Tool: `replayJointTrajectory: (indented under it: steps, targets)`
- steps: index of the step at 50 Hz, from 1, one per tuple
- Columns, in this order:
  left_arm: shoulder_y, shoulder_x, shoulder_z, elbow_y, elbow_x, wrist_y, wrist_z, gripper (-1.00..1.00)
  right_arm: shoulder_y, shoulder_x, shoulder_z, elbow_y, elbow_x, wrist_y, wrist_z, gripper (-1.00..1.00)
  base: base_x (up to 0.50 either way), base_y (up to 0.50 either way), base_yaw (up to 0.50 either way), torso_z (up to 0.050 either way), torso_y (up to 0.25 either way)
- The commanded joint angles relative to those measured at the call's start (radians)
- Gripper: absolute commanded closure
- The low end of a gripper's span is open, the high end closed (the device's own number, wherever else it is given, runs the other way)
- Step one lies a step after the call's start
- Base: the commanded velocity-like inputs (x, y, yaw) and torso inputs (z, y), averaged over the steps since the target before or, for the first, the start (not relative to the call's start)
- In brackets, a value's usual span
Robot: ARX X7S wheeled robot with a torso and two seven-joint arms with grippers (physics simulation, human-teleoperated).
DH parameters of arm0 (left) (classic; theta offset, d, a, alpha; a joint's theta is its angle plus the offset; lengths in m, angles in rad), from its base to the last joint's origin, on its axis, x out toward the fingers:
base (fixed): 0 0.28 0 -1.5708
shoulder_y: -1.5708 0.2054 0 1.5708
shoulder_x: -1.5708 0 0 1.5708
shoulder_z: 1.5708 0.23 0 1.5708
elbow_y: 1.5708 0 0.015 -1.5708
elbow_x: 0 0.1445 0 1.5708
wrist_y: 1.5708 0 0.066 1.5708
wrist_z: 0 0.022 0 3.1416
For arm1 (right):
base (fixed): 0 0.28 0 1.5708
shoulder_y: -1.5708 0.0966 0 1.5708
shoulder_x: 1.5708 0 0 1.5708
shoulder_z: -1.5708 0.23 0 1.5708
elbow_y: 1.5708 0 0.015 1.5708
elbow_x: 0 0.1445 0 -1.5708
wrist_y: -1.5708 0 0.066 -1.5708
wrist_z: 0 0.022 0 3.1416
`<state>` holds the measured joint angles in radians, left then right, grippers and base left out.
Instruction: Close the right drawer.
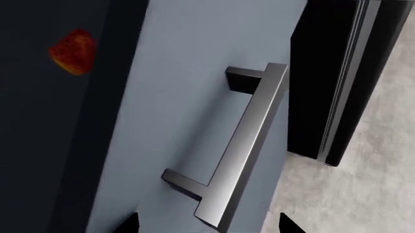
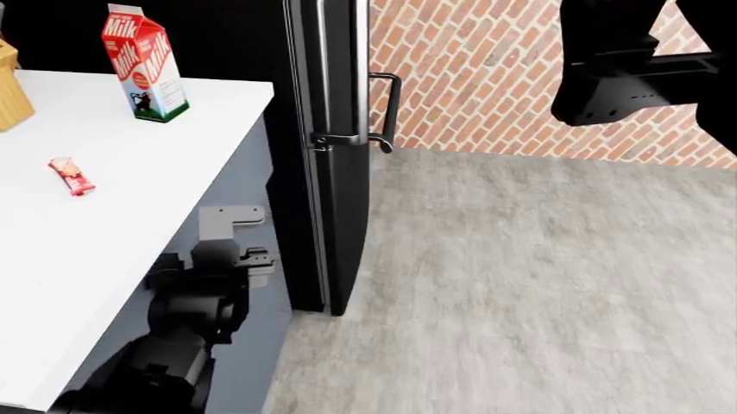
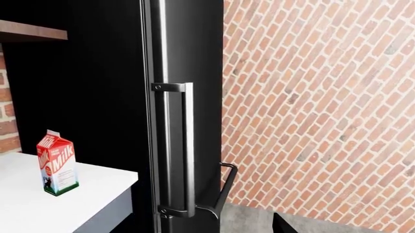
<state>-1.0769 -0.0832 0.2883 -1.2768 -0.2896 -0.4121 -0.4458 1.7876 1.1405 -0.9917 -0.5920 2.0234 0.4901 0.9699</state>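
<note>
Brick wall (image 2: 507, 78), grey floor (image 2: 541, 285)

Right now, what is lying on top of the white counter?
On the white counter stand a red-and-white milk carton and a small red packet; a tan object is cut off by the frame.

Blue-grey right drawer (image 1: 188, 97), silver-grey handle (image 1: 243, 145)

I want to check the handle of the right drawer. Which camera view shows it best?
The left wrist view: the handle fills it, on the drawer's pale front. The head view has the left arm hiding it. The right wrist view shows only fridge and milk carton.
</note>
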Motion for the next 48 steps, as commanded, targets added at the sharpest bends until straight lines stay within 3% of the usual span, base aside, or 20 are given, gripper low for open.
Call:
replayJointTrajectory:
  steps: [1, 33, 48]
  targets:
    - [0.014, -0.028, -0.082, -0.031, 0.201, -0.024, -0.04, -1.0, 0.003, -0.002, 0.005, -0.003, 0.003, 0.003, 0.003, -1.0, 0.0, 0.0, 0.0, 0.0, 0.0]
    - [0.019, -0.051, -0.206, -0.032, 0.26, -0.055, -0.165, -1.0, 0.002, -0.01, 0.016, -0.003, 0.007, 0.01, 0.01, -1.0, 0.0, 0.0, 0.0, 0.0, 0.0]
    - [0.017, -0.048, -0.223, -0.032, 0.279, -0.041, -0.151, -1.0, -0.001, -0.01, 0.021, -0.005, 0.009, 0.011, 0.013, -1.0, 0.0, 0.0, 0.01, 0.0, 0.0]
